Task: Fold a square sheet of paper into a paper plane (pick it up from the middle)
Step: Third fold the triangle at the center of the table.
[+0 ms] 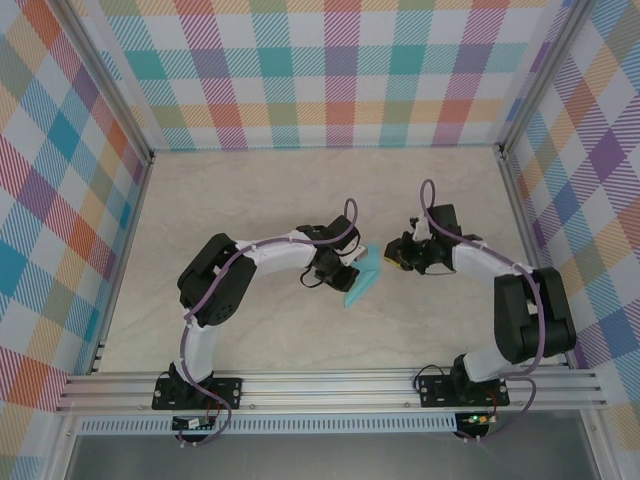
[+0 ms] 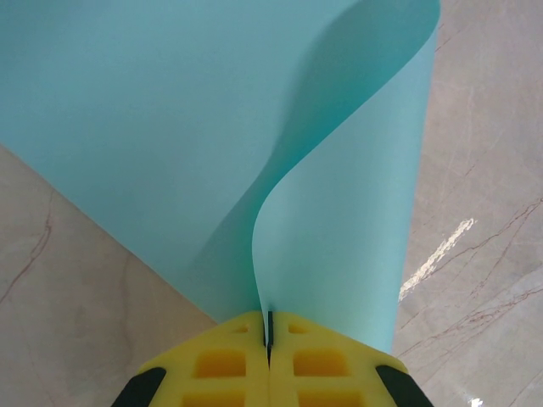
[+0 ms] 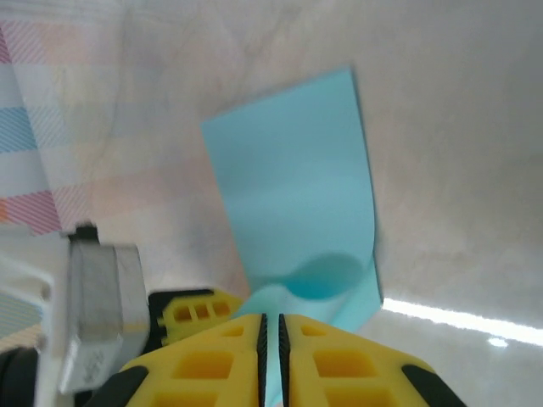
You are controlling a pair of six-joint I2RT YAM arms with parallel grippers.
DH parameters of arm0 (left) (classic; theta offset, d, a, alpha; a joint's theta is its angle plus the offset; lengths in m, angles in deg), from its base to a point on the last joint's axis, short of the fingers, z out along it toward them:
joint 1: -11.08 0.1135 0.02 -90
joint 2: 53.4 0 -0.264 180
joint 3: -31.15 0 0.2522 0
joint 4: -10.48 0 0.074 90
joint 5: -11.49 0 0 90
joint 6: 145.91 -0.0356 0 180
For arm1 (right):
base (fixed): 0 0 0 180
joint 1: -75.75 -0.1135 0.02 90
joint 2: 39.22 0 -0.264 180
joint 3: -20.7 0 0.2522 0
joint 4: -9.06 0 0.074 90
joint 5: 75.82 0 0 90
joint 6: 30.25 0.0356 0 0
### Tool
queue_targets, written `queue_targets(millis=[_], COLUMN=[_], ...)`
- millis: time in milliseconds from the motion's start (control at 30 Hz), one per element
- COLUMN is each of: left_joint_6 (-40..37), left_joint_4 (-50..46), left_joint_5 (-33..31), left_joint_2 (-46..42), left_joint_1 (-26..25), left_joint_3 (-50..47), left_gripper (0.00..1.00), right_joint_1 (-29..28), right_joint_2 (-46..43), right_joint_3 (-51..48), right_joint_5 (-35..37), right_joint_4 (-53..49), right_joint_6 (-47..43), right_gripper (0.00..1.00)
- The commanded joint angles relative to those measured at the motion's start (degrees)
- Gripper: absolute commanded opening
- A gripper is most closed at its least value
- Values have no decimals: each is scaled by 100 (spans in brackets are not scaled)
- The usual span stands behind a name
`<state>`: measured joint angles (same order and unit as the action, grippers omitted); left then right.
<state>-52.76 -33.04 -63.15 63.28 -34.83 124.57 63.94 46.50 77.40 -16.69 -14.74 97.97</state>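
only the left gripper is at the square sheet of paper (image 1: 362, 278) at mid counter (image 1: 250, 200) in the top view, the left wrist view adds that the left gripper (image 2: 269, 343) is clamped on its curl, the right wrist view shows the right gripper (image 3: 271, 339) nearly together, clear of the sheet.

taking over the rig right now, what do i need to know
Left gripper: shut on the square sheet of paper.
Right gripper: jaws almost together in the air, clear of the sheet.
Sheet: held by the left gripper only, on the middle of the table, bent over in a loose curl.
Done: the sheet is gripped.
Left: no sharp crease shows, so all the folding is left to do.
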Motion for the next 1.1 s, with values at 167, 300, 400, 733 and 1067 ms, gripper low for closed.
queue_targets(millis=[167,300,400,733,1067], left_joint_6=[-105,-110,-96,-105,-120], left_joint_4=[7,18,40,23,15], left_joint_5=[-25,5,22,82,170], left_joint_2=[104,126,113,166,145], left_joint_1=[83,90,84,87,87], left_joint_3=[-93,-87,-84,-37,-25], left_gripper=[2,3,2,3,3], right_joint_1=[-1220,-1731,-1856,-1947,-1983], right_joint_2=[-670,-455,-210,297,-258], right_joint_3=[-1047,-1124,-1129,-1124,-1444], right_joint_5=[110,397,459,450,806], right_joint_4=[1274,1612,1855,2279,1940], right_joint_6=[1105,1397,1558,1820,1831], right_gripper=[10,9,9,8,9])
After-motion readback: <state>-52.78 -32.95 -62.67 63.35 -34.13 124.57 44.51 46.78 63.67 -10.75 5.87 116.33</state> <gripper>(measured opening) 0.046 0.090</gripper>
